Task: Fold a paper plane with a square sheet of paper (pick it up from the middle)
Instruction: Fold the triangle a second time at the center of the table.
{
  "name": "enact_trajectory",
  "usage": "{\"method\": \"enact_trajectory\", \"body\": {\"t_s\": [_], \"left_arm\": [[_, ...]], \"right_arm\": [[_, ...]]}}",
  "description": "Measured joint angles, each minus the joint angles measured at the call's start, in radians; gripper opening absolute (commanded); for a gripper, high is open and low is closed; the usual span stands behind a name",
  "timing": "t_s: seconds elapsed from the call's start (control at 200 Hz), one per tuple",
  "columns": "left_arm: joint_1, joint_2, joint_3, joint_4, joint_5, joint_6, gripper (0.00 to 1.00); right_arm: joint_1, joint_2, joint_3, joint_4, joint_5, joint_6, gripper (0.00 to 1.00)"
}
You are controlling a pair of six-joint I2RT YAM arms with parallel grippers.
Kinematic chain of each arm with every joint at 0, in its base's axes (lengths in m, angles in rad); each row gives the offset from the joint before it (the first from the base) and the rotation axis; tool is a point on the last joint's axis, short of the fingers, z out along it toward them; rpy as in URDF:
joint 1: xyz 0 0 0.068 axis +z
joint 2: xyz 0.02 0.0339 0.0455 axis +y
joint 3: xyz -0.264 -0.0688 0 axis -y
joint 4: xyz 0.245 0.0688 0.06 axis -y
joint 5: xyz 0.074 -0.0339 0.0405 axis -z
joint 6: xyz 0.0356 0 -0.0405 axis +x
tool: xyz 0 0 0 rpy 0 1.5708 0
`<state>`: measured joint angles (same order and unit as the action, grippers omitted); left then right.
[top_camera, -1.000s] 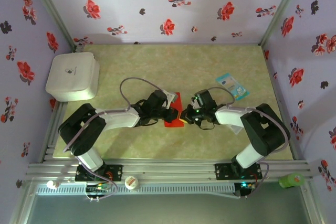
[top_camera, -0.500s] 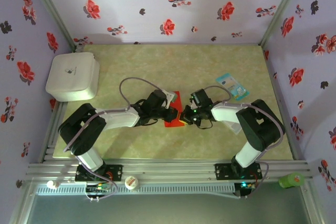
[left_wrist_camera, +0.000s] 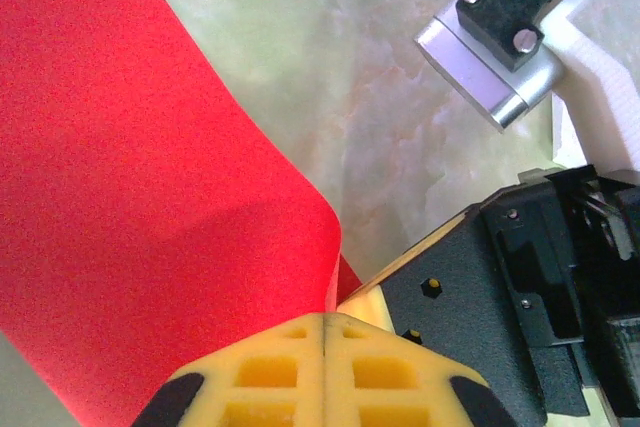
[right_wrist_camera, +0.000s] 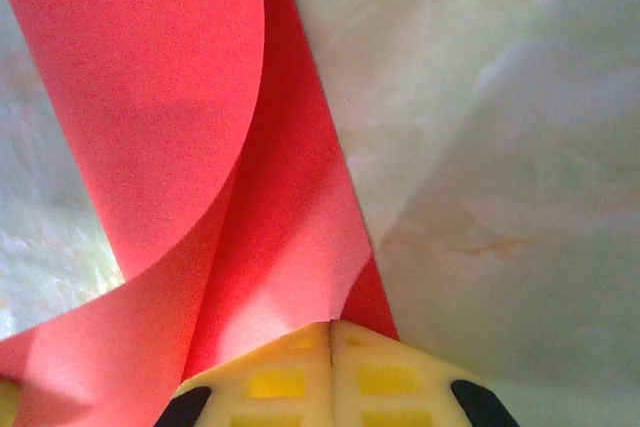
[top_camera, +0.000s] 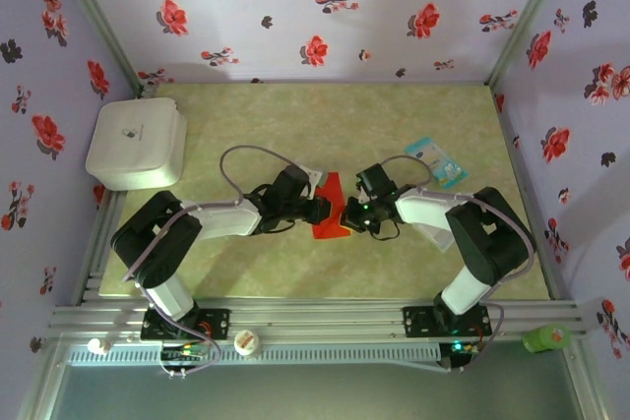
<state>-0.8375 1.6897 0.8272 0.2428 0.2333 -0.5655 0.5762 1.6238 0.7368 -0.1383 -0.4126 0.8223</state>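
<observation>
The square sheet of paper (top_camera: 331, 225) is bright red and folded over into a narrow, layered shape at the table's middle, between the two grippers. My left gripper (top_camera: 322, 210) comes in from the left, and its yellow fingers (left_wrist_camera: 270, 372) are shut on a curled edge of the paper (left_wrist_camera: 130, 197). From the right, my right gripper (top_camera: 346, 213) meets it almost tip to tip. In the right wrist view my right gripper (right_wrist_camera: 332, 329) is shut where two red layers (right_wrist_camera: 170, 97) converge. The right gripper's black body (left_wrist_camera: 500, 297) sits just beside my left gripper (left_wrist_camera: 327, 325).
A white lidded box (top_camera: 136, 143) stands at the back left. A light-blue-and-white packet (top_camera: 436, 161) lies right of the grippers. On the front rail are a white cap (top_camera: 245, 342) and a green object (top_camera: 546, 338). Flowered walls enclose the green marbled table (top_camera: 295, 125).
Both grippers are still in about the same place with the paper. The red shape between them now looks about as wide as before. Both stayed shut.
</observation>
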Motion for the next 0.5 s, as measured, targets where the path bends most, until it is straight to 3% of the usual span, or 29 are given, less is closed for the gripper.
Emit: {"method": "enact_trajectory", "body": {"t_s": [0.5], "left_arm": [[0.000,0.000,-0.005,0.018,0.000,-0.006,0.00]], "right_arm": [[0.000,0.007,-0.013,0.082,-0.056,0.042,0.00]]}}
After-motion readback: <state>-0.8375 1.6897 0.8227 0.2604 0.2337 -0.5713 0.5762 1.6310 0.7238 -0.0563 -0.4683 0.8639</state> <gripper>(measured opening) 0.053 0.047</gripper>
